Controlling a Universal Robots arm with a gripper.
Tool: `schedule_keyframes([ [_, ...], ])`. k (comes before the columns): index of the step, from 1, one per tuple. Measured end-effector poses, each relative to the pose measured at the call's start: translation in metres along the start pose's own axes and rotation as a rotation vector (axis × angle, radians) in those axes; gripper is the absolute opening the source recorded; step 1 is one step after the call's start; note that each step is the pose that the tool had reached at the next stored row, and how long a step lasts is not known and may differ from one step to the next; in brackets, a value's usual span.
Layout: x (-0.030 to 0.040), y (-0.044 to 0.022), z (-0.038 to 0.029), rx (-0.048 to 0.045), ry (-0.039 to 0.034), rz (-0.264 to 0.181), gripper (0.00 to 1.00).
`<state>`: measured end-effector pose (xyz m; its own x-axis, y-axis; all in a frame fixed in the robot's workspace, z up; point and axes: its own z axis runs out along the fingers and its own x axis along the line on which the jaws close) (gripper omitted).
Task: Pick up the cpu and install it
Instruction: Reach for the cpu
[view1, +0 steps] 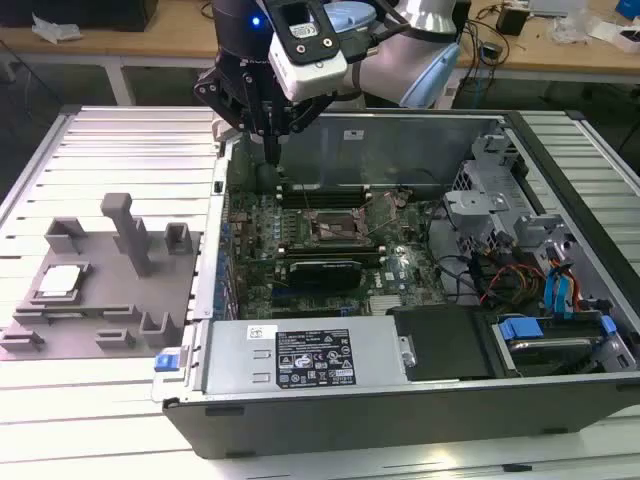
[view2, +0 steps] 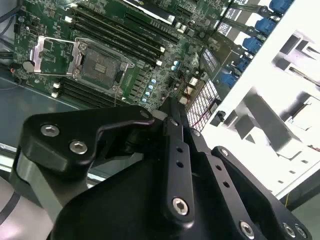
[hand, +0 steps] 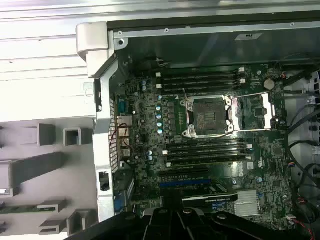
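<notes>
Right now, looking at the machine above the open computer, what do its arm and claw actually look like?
The arm is a rounded silver-grey tube with pale blue joint caps. At its end sits the gripper, a matt black, angular linkage fastened with shiny silver screws. A white boxy camera is mounted beside it, and a small blue light glows on the black wrist.

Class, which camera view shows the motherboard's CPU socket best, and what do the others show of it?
The first wrist view: it looks nearly straight down on the CPU socket, whole and unobstructed. The second wrist view shows the socket slanted. The exterior view shows the socket small, amid the motherboard.
</notes>
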<state>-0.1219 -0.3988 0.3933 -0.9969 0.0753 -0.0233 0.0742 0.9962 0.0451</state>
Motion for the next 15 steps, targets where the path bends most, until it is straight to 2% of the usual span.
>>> schedule_keyframes([
  [8, 0.0002, 0.0000, 0.0000, 0.0000, 0.0000, 0.000, 0.11],
  [15, 0.0043, -0.0003, -0.0001, 0.0000, 0.0000, 0.000, 0.11],
])
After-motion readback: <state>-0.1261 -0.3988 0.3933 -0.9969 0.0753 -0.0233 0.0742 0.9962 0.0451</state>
